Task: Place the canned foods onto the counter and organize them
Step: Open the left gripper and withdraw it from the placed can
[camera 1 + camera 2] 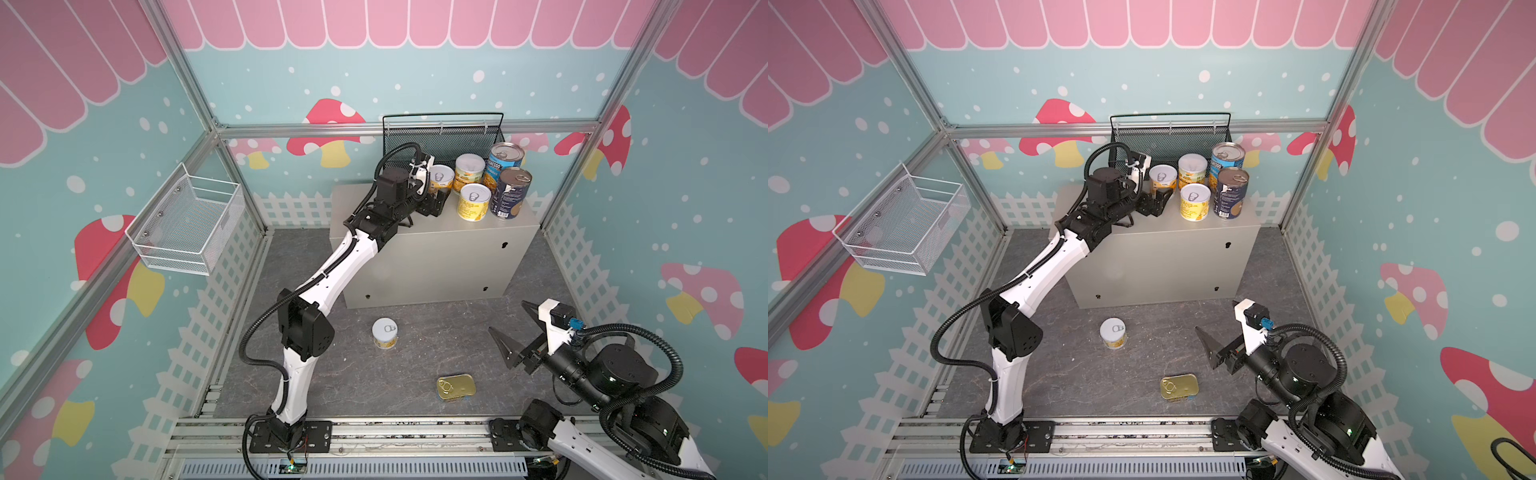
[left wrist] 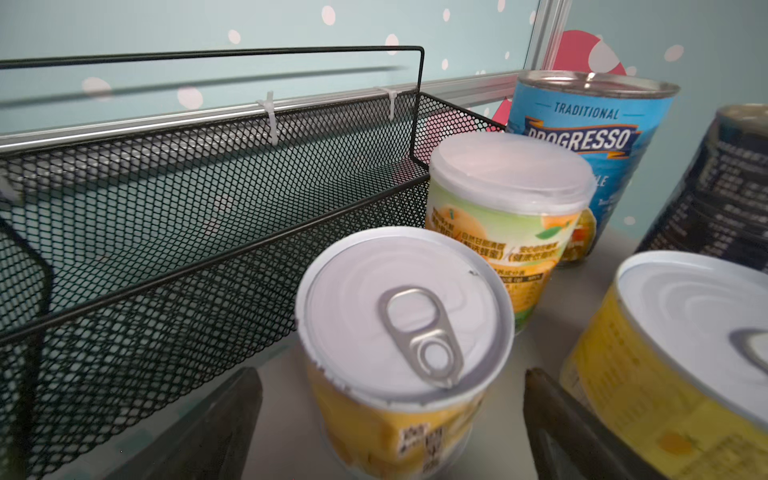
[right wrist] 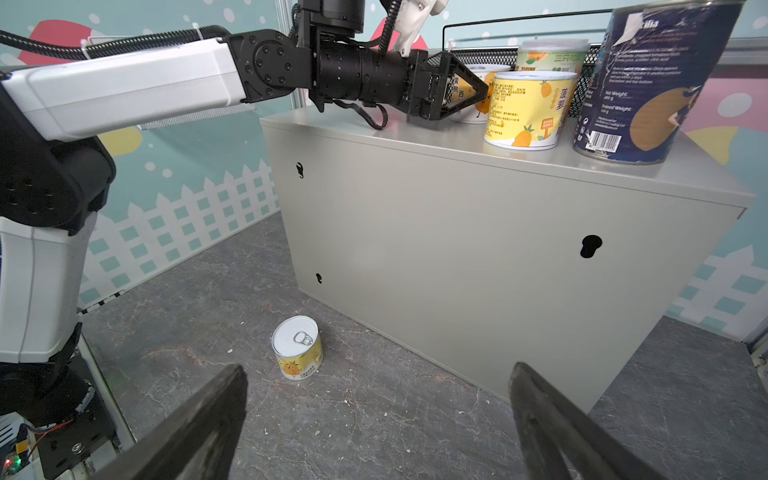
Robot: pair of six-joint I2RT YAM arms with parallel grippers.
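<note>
Jaws of left gripper (image 2: 390, 376) straddle cylindrical tin (image 2: 405, 316)

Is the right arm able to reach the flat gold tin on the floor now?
Probably yes: the flat gold tin lies on bare floor near the open, empty right tool, with nothing standing between them.

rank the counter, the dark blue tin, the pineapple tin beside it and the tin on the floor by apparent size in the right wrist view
1. counter
2. dark blue tin, cropped at the frame's edge
3. pineapple tin
4. floor tin; seemingly the same kind as the pineapple tin, so distance may explain it
</note>
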